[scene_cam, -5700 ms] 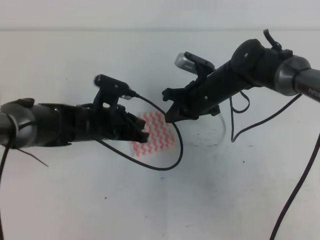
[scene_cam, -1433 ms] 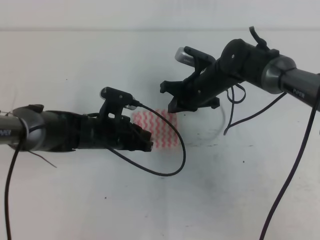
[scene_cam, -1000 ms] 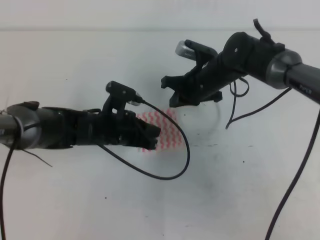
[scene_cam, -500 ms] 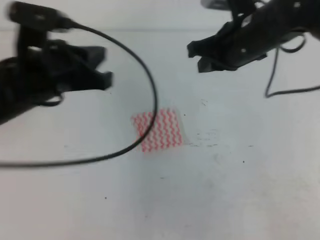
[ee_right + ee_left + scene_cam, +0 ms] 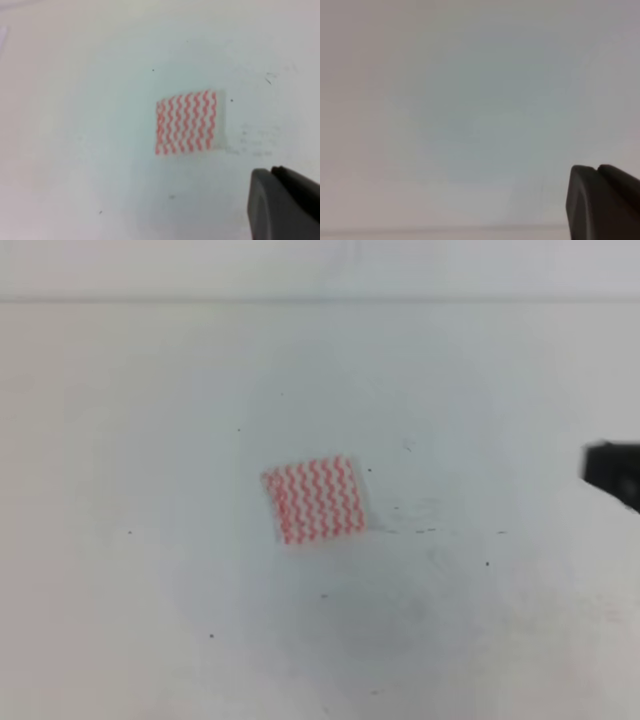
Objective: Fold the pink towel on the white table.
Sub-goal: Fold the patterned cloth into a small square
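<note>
- I see the small folded white towel with pink-red zigzag stripes (image 5: pixel 314 499) lying flat near centre on the speckled white table (image 5: pixel 150 620).
- A dark blurred arm part (image 5: pixel 614 472) pokes in at 3 o'clock.

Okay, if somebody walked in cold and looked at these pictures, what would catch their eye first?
The pink towel, a small flat square with wavy stripes, lies alone near the middle of the white table. Nothing touches it. Next is a dark piece of the right arm at the right edge of the high view.
</note>
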